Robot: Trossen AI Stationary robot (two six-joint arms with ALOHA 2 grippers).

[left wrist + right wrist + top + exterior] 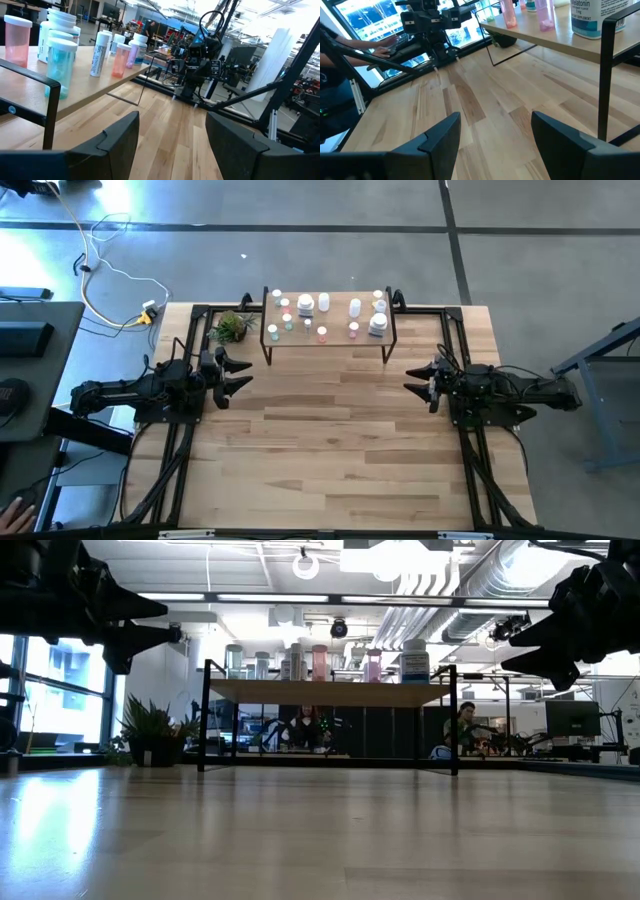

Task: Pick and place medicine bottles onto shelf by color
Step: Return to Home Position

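With the medicine bottles all standing on the shelf, the left hand and right hand hover part open and empty over the tabletop's sides, seemingly finished and parked clear.

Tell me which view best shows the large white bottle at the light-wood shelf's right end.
Right wrist view: the large white bottle is close, its printed label readable. High view shows its cap and part of its body; low view shows it small; left wrist view, I cannot single it out.
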